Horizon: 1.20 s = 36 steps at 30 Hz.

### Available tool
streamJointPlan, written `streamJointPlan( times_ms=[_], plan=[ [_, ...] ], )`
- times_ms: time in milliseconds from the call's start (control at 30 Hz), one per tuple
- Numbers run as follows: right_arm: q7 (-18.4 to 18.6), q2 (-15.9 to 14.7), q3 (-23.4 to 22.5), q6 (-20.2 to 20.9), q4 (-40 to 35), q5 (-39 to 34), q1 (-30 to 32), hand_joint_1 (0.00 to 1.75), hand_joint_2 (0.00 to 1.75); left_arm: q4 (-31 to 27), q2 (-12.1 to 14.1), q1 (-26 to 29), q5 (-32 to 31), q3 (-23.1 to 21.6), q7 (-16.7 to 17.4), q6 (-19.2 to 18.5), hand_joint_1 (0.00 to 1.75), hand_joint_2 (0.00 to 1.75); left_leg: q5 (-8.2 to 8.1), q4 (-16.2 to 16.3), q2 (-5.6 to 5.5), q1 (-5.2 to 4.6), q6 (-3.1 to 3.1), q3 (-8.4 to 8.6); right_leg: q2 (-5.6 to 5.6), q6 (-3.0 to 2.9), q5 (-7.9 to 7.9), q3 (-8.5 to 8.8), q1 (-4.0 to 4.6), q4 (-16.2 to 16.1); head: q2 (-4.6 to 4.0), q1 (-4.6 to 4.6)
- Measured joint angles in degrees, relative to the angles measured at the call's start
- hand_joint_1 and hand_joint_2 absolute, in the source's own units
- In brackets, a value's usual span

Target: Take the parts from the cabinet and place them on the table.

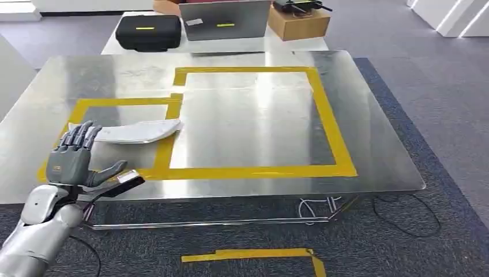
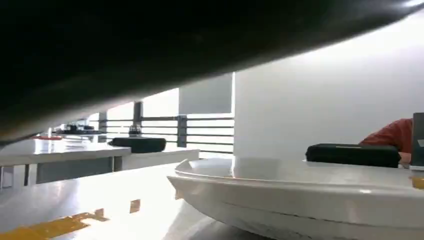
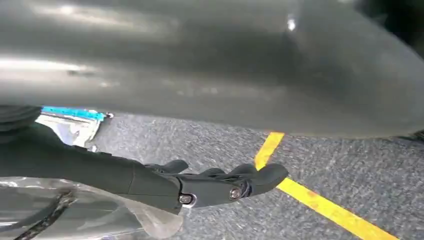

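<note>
Head view: steel table (image 1: 369,144) marked with two yellow tape rectangles, smaller one on the left (image 1: 124,103), larger one on the right (image 1: 337,138). White curved part (image 1: 135,131) lies flat on the table, mostly inside the smaller rectangle, one end over the tape strip between the two. Left hand (image 1: 74,158) hovers at the table's near left corner, fingers straight and spread, thumb out to the side, holding nothing; fingertips near the part's left end, touching or not I cannot tell. Beyond the table: black case (image 1: 149,32), grey laptop-like lid (image 1: 225,20), cardboard box (image 1: 298,22) on a second table. Yellow floor tape (image 1: 254,254) on grey carpet below the near edge. Left wrist view: low across the table, white part (image 2: 300,195) close up, rim raised, resting on the surface; yellow tape (image 2: 55,226) beside it; black case (image 2: 352,154) behind, red sleeve of a person (image 2: 397,135) at the far edge. Right wrist view: right hand (image 3: 215,185) hangs over carpet and a yellow floor line (image 3: 320,202), dark fingers stretched out roughly straight and close together, nothing in them.
</note>
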Motion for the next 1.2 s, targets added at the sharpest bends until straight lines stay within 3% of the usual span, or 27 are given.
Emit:
streamJointPlan(
  times_ms=[33,133,167,200,233,300,333,367,400,433,500,533,567,667,700,733,800,833,867,900,967,1000,1033,1067,1133,1167,1200],
  plan=[
    [0.0,0.0,0.0,0.0,0.09,0.0,-0.08,0.0,0.0,0.0,0.04,-0.13,0.04,0.0,0.0,0.02,0.0,0.0,0.15,0.24,-0.28,-0.24,-0.44,-0.47,0.25,-0.28,-0.06,1.08,0.39,-0.42,0.0,0.0],
    [0.11,-0.04,0.0,-0.02,0.09,0.0,-0.1,0.0,0.0,0.04,0.22,-0.14,0.22,-0.02,0.0,0.07,0.0,0.0,1.04,0.23,-0.41,-0.05,-1.72,-0.62,0.27,-1.13,0.36,0.3,0.61,-0.25,0.0,-0.09],
    [0.26,-0.04,0.0,-0.02,0.13,0.0,-0.04,0.0,0.0,0.04,0.31,-0.14,0.35,-0.04,-0.02,0.09,0.0,0.0,1.12,0.33,-0.48,-0.05,-1.97,-0.82,0.17,-1.87,0.82,0.06,0.39,-0.67,0.0,0.02],
    [0.39,-0.04,0.0,-0.02,0.15,0.0,-0.15,0.0,0.0,0.09,0.37,-0.15,0.44,-0.07,-0.11,0.09,0.0,0.0,-0.51,1.1,-0.49,0.12,-2.37,-1.29,0.02,-2.51,1.28,-0.24,0.23,-0.69,0.0,-0.2],
    [0.5,-0.07,0.0,-0.04,0.15,-0.02,-0.17,0.0,0.0,0.15,0.52,-0.2,0.48,-0.09,-0.28,0.09,0.0,0.0,-3.18,3.72,-0.49,0.17,-2.72,-2.09,0.04,-3.0,1.61,-0.72,0.23,-0.68,0.0,-0.3],
    [0.81,-0.09,0.0,-0.04,0.17,-0.02,-0.12,0.0,0.0,0.35,0.57,-0.19,0.85,-0.09,-0.42,0.09,0.0,0.0,-8.79,12.96,-0.49,0.37,-3.29,-5.0,0.0,-3.32,2.37,-1.78,0.41,-0.65,0.0,-0.35],
    [1.01,-0.11,0.0,-0.04,0.17,-0.04,-0.09,0.0,0.0,0.5,0.57,-0.13,1.01,-0.09,-0.59,0.09,0.0,0.0,-10.59,16.99,-0.49,0.43,-3.39,-6.09,-0.03,-3.36,2.79,-2.38,0.5,-0.59,0.0,-0.35],
    [1.16,-0.15,0.0,-0.04,0.17,-0.07,-0.08,0.0,0.0,0.66,0.57,-0.06,1.07,-0.09,-0.88,0.09,0.0,0.0,-10.81,18.36,-0.49,0.45,-3.38,-5.94,-0.06,-3.35,3.19,-2.96,0.58,-0.52,0.0,-0.35],
    [1.31,-0.17,0.0,-0.04,0.17,-0.07,-0.09,0.0,0.0,0.81,0.55,-0.07,1.11,-0.11,-1.03,0.09,0.0,0.0,-9.63,17.07,-0.49,0.44,-3.24,-4.48,-0.09,-3.36,3.58,-3.52,0.69,-0.49,0.0,-0.35],
    [1.44,-0.2,0.0,-0.04,0.17,-0.09,-0.12,0.0,0.0,0.87,0.55,-0.12,1.16,-0.09,-1.12,0.09,0.0,0.0,-7.78,13.58,-0.49,0.43,-2.97,-2.05,-0.09,-3.3,3.95,-3.98,0.79,-0.45,0.0,-0.33],
    [1.77,-0.2,0.0,-0.04,0.17,-0.13,-0.16,0.0,0.0,0.9,0.55,-0.34,1.4,-0.09,-1.44,0.09,0.0,0.0,-4.68,2.84,-0.5,0.23,-2.0,4.99,-0.09,-3.19,4.64,-4.53,1.01,-0.45,0.0,-0.35],
    [1.86,-0.2,0.0,-0.04,0.17,-0.18,-0.14,0.0,0.0,0.9,0.52,-0.61,1.46,-0.11,-1.62,0.11,0.0,0.0,-5.86,-0.99,-0.48,-0.06,-1.31,7.24,-0.13,-2.92,4.98,-4.8,1.19,-0.4,0.0,-0.28],
    [1.95,-0.2,0.0,-0.02,0.17,-0.24,-0.15,0.0,0.0,0.9,0.46,-0.72,1.55,-0.11,-1.84,0.15,0.0,0.0,-5.39,-1.35,-0.49,-0.15,-1.53,7.25,-0.18,-2.57,5.49,-4.92,1.11,-0.54,0.0,-0.15],
    [2.23,-0.22,0.0,-0.04,0.17,-0.39,-0.09,0.0,0.0,0.92,0.52,-0.73,1.68,-0.11,-2.21,0.22,0.0,0.0,-4.23,-1.88,-0.47,-0.45,-0.59,6.49,-0.23,-1.47,6.82,-5.06,0.99,-1.06,0.0,-0.35],
    [2.34,-0.5,0.0,-0.07,0.17,-0.44,-0.04,0.0,0.0,0.96,0.37,-0.83,1.81,-0.11,-2.36,0.22,0.0,0.0,-3.28,-2.51,-0.16,0.1,-0.32,6.35,-0.04,-1.32,5.82,-5.5,0.87,-0.48,0.0,-0.39],
    [2.47,-0.61,0.0,-0.11,0.17,-0.48,-0.07,0.0,0.0,1.01,0.15,-0.9,1.84,-0.11,-2.49,0.22,0.0,0.0,-2.58,-2.59,-0.19,0.09,0.19,5.54,0.02,-1.13,2.63,-6.88,1.01,1.46,0.0,-0.24],
    [2.69,-0.83,0.0,-0.26,0.17,-0.57,-0.11,0.0,0.0,1.16,0.02,-0.69,2.03,-0.11,-2.75,0.22,0.0,0.0,-1.38,-2.53,-0.18,0.07,0.49,3.87,0.03,-0.73,-3.78,-9.23,0.83,9.95,0.0,-0.07],
    [2.73,-1.05,0.0,-0.42,0.17,-0.61,-0.06,0.0,0.0,1.31,0.04,-0.65,2.05,-0.11,-2.86,0.24,0.0,0.0,-0.7,-2.45,-0.18,0.04,0.46,2.92,0.02,-0.51,-5.78,-10.29,0.77,14.32,0.0,-0.11],
    [2.73,-1.11,0.0,-0.57,0.17,-0.63,-0.03,0.0,0.0,1.55,-0.02,-0.58,2.06,-0.11,-2.93,0.24,0.0,0.0,-0.13,-2.38,-0.18,0.04,0.39,2.06,0.02,-0.32,-6.0,-10.51,0.74,16.85,0.0,-0.02],
    [2.73,-1.27,0.0,-0.74,0.17,-0.68,-0.03,0.0,0.0,1.73,-0.07,-0.4,2.05,-0.11,-3.04,0.24,0.0,0.0,0.42,-2.28,-0.18,0.05,0.29,1.26,0.02,-0.19,-4.73,-9.68,0.67,16.93,0.0,-0.07],
    [2.78,-1.62,0.0,-1.01,0.17,-0.79,-0.13,0.0,0.0,2.14,-0.07,-0.16,2.05,-0.02,-3.19,0.24,0.0,0.0,1.32,-1.79,-0.19,0.17,-0.12,-0.39,0.0,-0.14,-0.32,-4.56,0.53,10.61,0.0,-0.09],
    [2.84,-1.88,0.0,-1.05,0.17,-0.81,-0.19,0.0,0.0,2.36,-0.07,-0.16,2.05,0.07,-3.23,0.24,0.0,0.0,1.65,-1.29,-0.19,0.24,-0.43,-1.12,0.02,-0.14,0.61,-0.76,0.47,5.19,0.0,-0.07],
    [2.86,-2.01,0.0,-1.05,0.17,-0.85,-0.29,0.0,0.0,2.51,-0.07,-0.16,2.05,0.15,-3.34,0.24,0.0,0.0,1.89,-0.69,-0.21,0.09,-0.78,-1.79,0.12,-0.18,-1.21,2.43,0.47,0.17,0.0,-0.04],
    [2.91,-2.1,-0.02,-1.05,0.17,-0.87,-0.28,0.0,0.0,2.65,0.02,-0.19,2.05,0.39,-3.39,0.24,0.0,0.0,2.12,-0.25,-0.2,-0.03,-1.09,-2.27,0.42,-0.53,-1.88,4.1,0.67,-2.24,0.0,-0.13],
    [2.93,-2.16,-0.02,-1.05,0.17,-0.9,-0.26,0.0,0.0,2.91,-0.02,-0.11,2.01,0.68,-3.52,0.26,0.0,0.0,3.09,-0.3,-0.22,-0.04,-1.62,-2.36,0.34,-0.87,-1.59,2.97,0.8,-1.42,0.0,-0.07],
    [2.99,-2.21,-0.04,-1.05,0.17,-0.92,-0.19,0.0,0.0,3.06,-0.02,-0.04,2.01,0.81,-3.52,0.26,0.0,0.0,3.48,-0.31,-0.25,0.01,-1.9,-2.45,0.24,-1.4,-1.24,2.43,0.78,-1.42,0.0,-0.06],
    [3.02,-2.21,-0.04,-1.03,0.28,-0.92,-0.23,0.0,0.0,3.28,-0.07,0.02,2.01,0.98,-3.52,0.26,0.0,0.0,2.87,0.01,-0.31,0.15,-2.2,-2.78,-0.17,-2.3,-0.58,2.05,0.43,-1.58,0.0,-0.02]
  ],
)
